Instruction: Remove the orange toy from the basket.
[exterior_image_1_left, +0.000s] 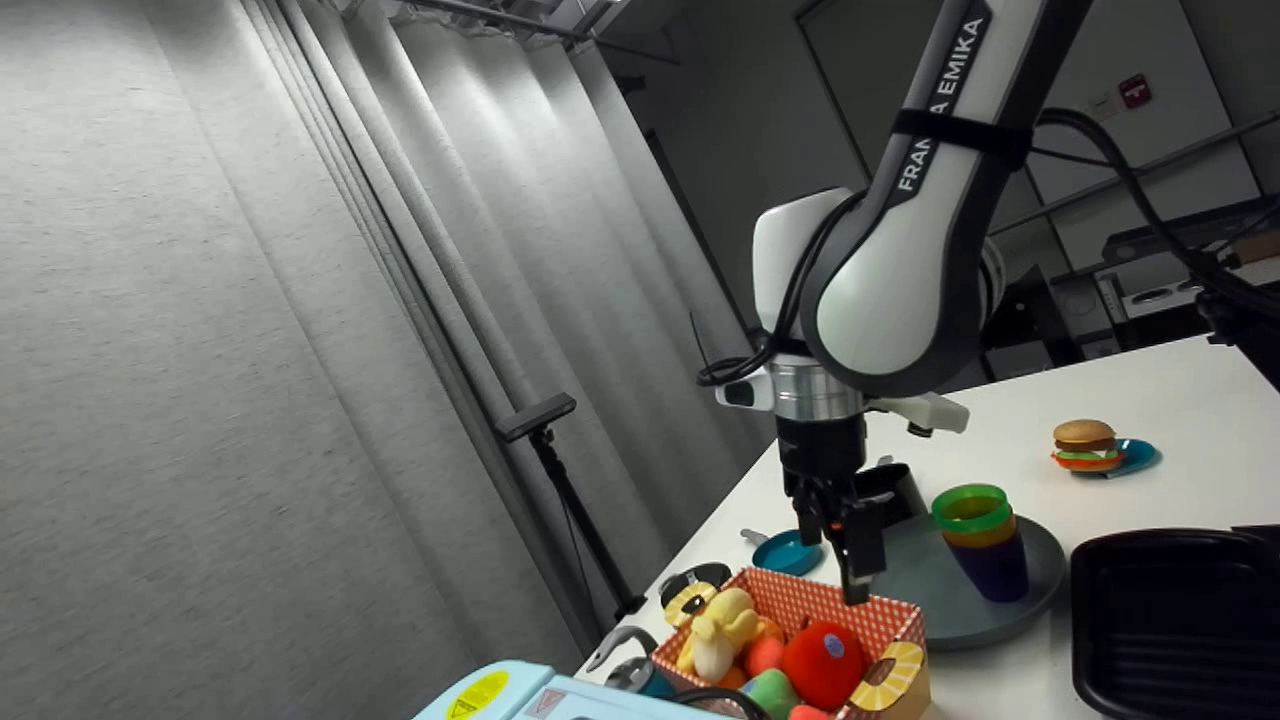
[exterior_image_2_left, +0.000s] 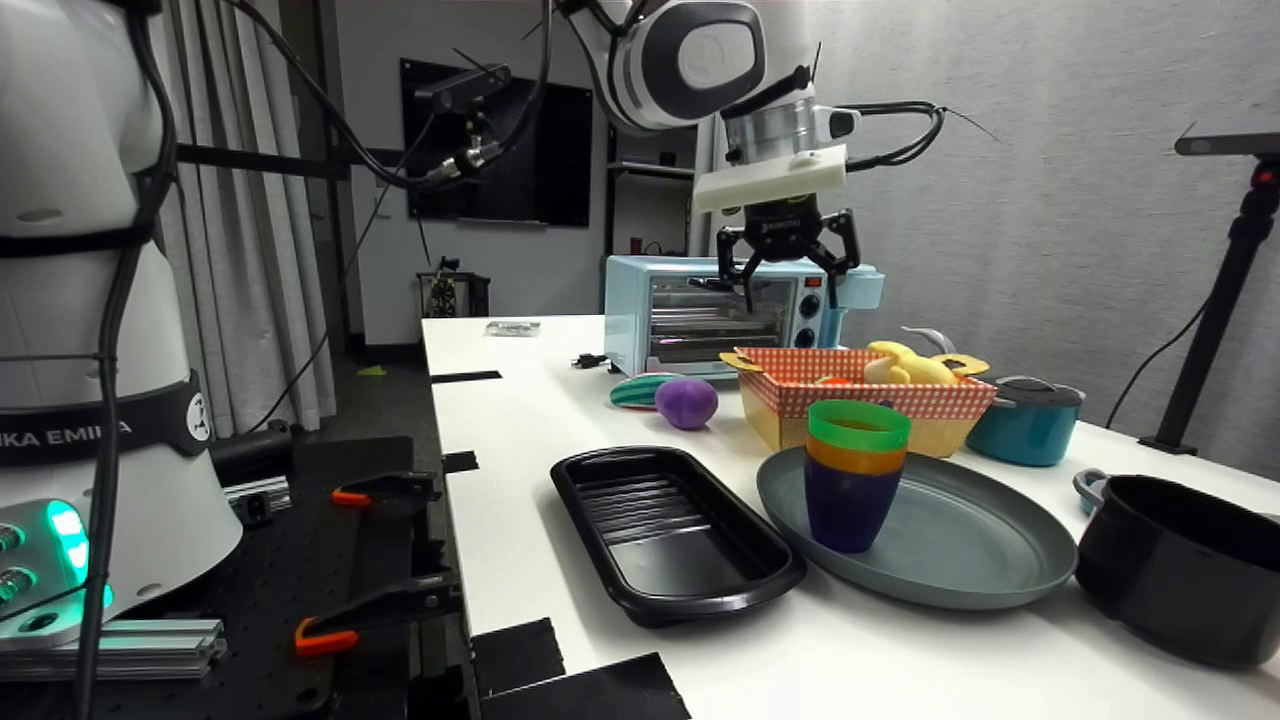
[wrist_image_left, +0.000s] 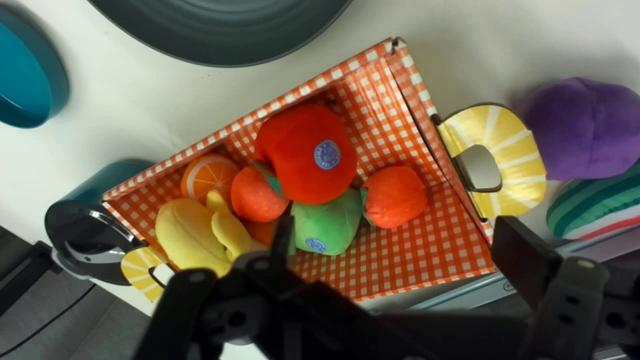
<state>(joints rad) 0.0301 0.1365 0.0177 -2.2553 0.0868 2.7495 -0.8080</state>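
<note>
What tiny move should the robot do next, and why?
Probably slide the open black gripper toward the round soft-looking orange toy with the citrus-slice face: in the wrist view, the toy lies left of the gripper's opening, inside the rectangular orange-checked cardboard basket.

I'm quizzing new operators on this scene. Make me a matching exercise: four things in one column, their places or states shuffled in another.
1. Gripper
2. Orange-slice toy
3. Stacked cups
4. Purple toy

A. On the grey plate
B. Inside the basket
C. On the table, outside the basket
D. Open, above the basket

Pairs: 1-D; 2-B; 3-A; 4-C.
</note>
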